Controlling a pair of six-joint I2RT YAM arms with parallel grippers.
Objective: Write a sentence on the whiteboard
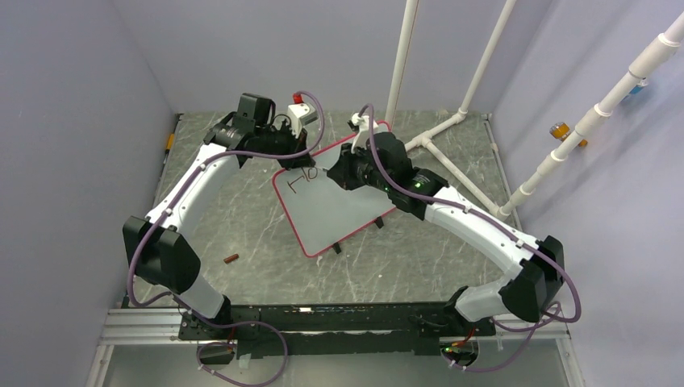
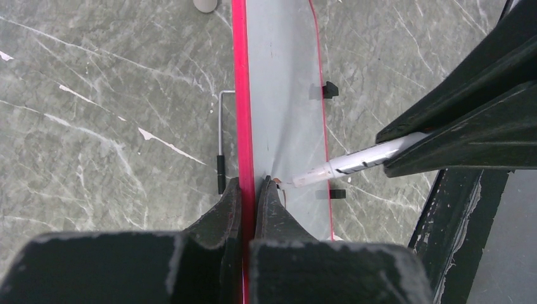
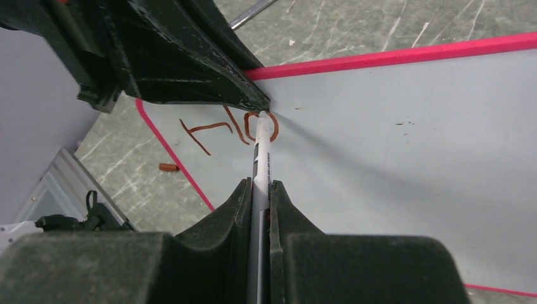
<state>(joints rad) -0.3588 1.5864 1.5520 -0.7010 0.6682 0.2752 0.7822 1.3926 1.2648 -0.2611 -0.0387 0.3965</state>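
Observation:
The whiteboard (image 1: 339,214) lies at an angle mid-table, pale grey with a thin red-pink frame (image 2: 240,95). My left gripper (image 2: 254,183) is shut on the frame's far-left edge; from above it (image 1: 289,157) sits at the board's upper-left corner. My right gripper (image 3: 258,183) is shut on a white marker (image 3: 263,155), whose tip rests on the board (image 3: 411,126) right beside the left fingers. The sentence (image 3: 225,130) so reads "Ho" in red-brown strokes, with the tip at the "o". The left wrist view shows the marker (image 2: 354,161) coming in from the right.
A small brown marker cap (image 1: 231,259) lies on the marbled table left of the board. White pipes (image 1: 452,121) stand at the back right. A white block with a red top (image 1: 300,109) sits behind the left wrist. A thin wire stand (image 2: 220,145) lies beside the board's edge.

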